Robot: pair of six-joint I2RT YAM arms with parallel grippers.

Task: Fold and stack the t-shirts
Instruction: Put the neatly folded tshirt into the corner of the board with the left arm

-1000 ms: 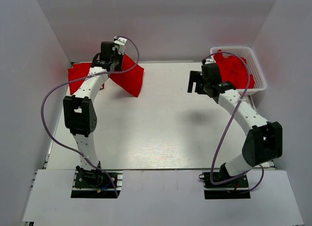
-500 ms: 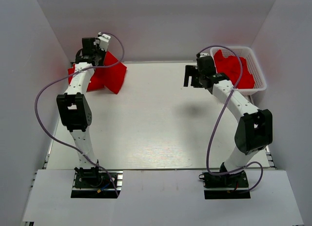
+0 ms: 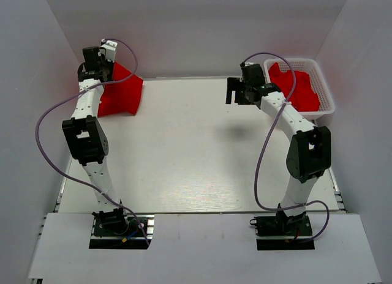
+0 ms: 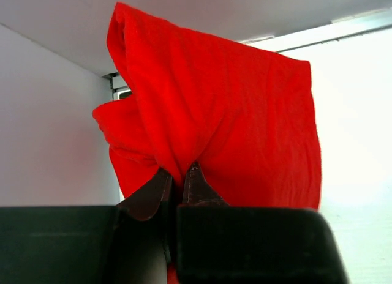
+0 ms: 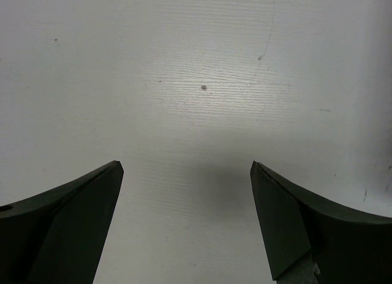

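- Overhead, two red patches show: one shirt point(image 3: 120, 94) at the far left corner and a red heap point(image 3: 295, 87) in the basket point(image 3: 326, 101) at the far right. The number of shirts in the heap cannot be told.
- One left gripper point(image 4: 178, 175): its two dark, pointed fingers are pressed together on a pinch of the shirt point(image 4: 245, 112).
- From that pinch the plain, matte cloth is drawn up into soft folds, with a straight edge on the right. In the top view its lower edge reaches the table point(image 3: 196, 149) clear of the left wall.
- One right gripper point(image 5: 187, 168): its two dark, wedge-shaped fingers are spread wide with nothing between them, above bare white tabletop with faint grain and a few specks.
- In the top view the right gripper point(image 3: 235, 91) hangs just left of the basket, apart from it.
- One basket, white plastic lattice, rectangular, with the crumpled heap inside.
- Two purple cables, one looping along each white, black-jointed arm.
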